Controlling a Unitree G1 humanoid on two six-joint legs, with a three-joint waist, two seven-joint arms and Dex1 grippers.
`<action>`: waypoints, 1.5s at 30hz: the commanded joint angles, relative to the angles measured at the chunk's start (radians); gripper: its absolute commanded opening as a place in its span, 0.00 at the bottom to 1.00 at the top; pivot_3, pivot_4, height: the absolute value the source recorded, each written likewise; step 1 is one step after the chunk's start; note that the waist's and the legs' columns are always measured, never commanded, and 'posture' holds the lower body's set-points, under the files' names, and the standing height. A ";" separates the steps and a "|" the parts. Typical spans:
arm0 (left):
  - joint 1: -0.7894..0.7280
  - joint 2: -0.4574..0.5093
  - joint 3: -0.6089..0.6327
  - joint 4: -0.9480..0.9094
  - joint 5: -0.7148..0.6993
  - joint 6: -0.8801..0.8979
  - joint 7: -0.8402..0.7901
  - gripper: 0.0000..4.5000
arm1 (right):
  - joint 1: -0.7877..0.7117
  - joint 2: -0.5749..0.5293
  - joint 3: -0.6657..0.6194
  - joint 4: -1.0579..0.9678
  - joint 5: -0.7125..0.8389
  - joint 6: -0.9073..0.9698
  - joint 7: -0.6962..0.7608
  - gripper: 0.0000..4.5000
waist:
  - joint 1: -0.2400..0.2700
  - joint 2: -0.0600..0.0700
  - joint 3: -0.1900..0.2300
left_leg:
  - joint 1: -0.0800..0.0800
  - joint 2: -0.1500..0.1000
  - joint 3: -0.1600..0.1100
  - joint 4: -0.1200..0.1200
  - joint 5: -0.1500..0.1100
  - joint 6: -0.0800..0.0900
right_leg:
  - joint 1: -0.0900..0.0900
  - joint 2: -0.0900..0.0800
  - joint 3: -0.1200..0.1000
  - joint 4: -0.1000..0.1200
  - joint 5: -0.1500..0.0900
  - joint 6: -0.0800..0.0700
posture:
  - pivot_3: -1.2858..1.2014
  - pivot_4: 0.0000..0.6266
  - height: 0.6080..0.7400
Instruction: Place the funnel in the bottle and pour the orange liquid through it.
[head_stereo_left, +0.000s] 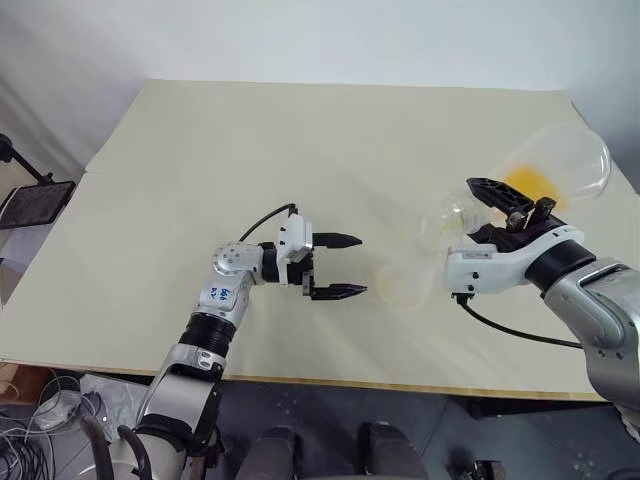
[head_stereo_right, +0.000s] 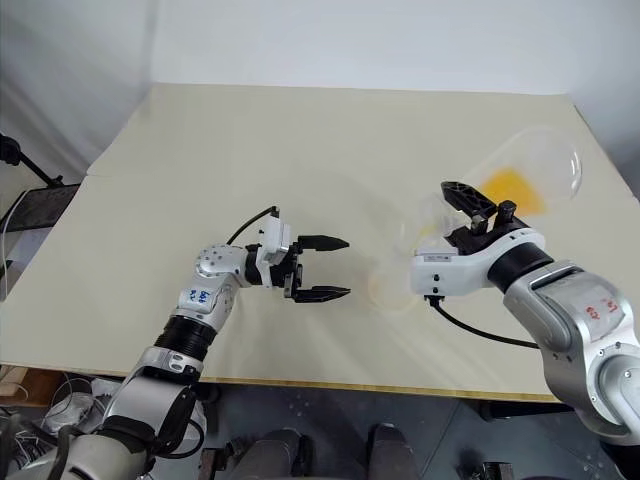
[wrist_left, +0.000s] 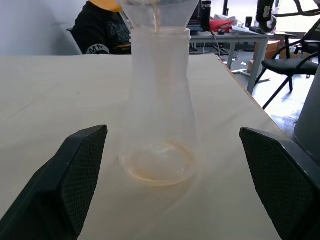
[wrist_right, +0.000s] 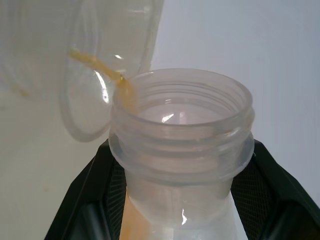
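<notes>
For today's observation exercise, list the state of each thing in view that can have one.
bottle: upright on the table, thin orange film at its bottom.
funnel: seated in the bottle's mouth.
jar: tilted toward the funnel.
orange liquid: mostly in the jar, trickling from its lip.
left end effector: open, facing the bottle, not touching it.
right end effector: shut on the jar.

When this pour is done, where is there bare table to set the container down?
The far half of the table, beyond both hands, is bare, and so is the left side behind the open left hand. The near right is crowded: the bottle and funnel stand there beside the right hand, which holds the tilted container.
</notes>
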 joint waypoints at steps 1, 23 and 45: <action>-0.016 -0.002 0.011 -0.013 -0.010 -0.017 -0.002 1.00 | -0.015 0.009 -0.051 -0.016 -0.021 -0.029 0.002 0.54 | 0.000 0.000 0.000 | 0.000 0.000 0.000 0.000 0.000 0.000 | 0.000 0.000 0.000 0.000 0.000 0.000 | 0.52 0.24 1.00; -0.016 -0.006 0.011 -0.008 -0.010 -0.026 -0.003 1.00 | -0.026 0.034 -0.089 0.017 -0.051 -0.128 0.023 0.54 | 0.000 0.000 0.000 | 0.000 0.000 0.000 0.001 0.000 0.000 | 0.000 0.000 0.000 0.002 0.000 0.000 | 0.52 0.24 1.00; -0.017 -0.006 0.014 -0.003 -0.010 -0.028 0.000 1.00 | -0.046 0.028 -0.094 0.053 -0.054 -0.201 0.022 0.54 | -0.001 0.000 0.000 | 0.000 0.000 0.000 0.001 0.000 0.000 | 0.000 0.000 0.000 0.002 0.000 0.000 | 0.52 0.24 1.00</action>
